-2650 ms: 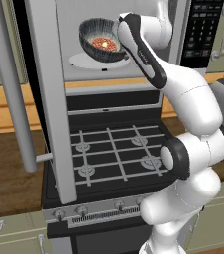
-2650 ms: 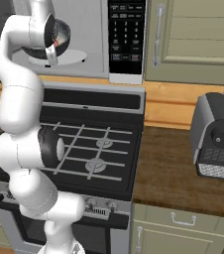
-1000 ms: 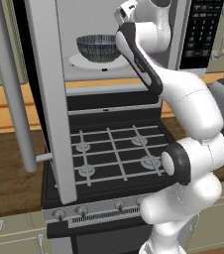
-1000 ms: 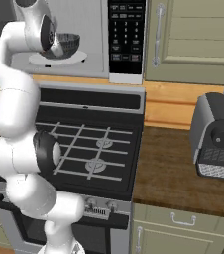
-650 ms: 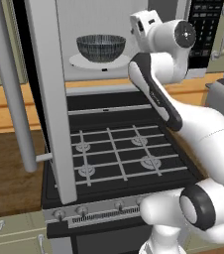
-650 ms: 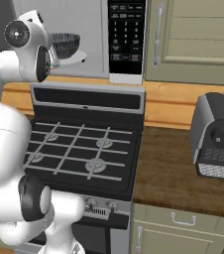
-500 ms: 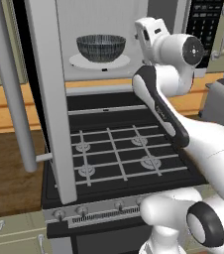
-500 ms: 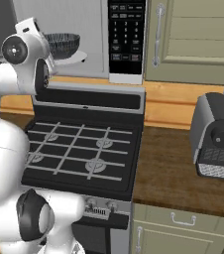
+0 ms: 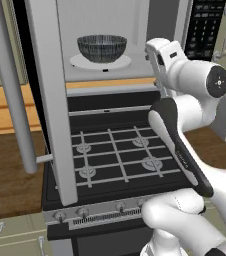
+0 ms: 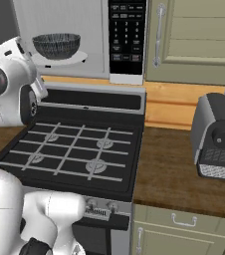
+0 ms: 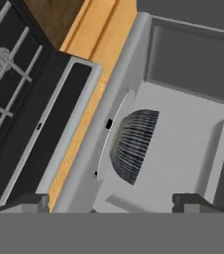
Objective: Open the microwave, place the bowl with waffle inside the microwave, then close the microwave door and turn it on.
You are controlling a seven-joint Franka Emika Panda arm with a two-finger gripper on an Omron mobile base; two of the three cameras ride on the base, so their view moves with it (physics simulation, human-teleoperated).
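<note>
The microwave (image 9: 169,20) stands open, its door (image 9: 46,100) swung out to the left with the long bar handle (image 9: 10,85) in front. On the white turntable (image 9: 101,63) inside sits the dark ribbed bowl (image 9: 101,47), upright and free. Its sides hide the waffle. The bowl (image 10: 57,45) also shows from the right, left of the black keypad (image 10: 127,35). My white hand (image 9: 159,52) hangs outside the opening, at its lower right. My gripper (image 11: 111,202) is open, empty, and looks at the bowl (image 11: 133,145) from a short distance.
Under the microwave is a black gas stove (image 10: 74,149) with grey grates and front knobs. A dark coffee machine (image 10: 214,137) stands on the wooden counter to the right. Beige cabinet doors (image 10: 194,40) are right of the keypad.
My hand has drawn back out of the microwave, down and to the right, away from the bowl. The bowl stays on the turntable. The jaws remain wide.
</note>
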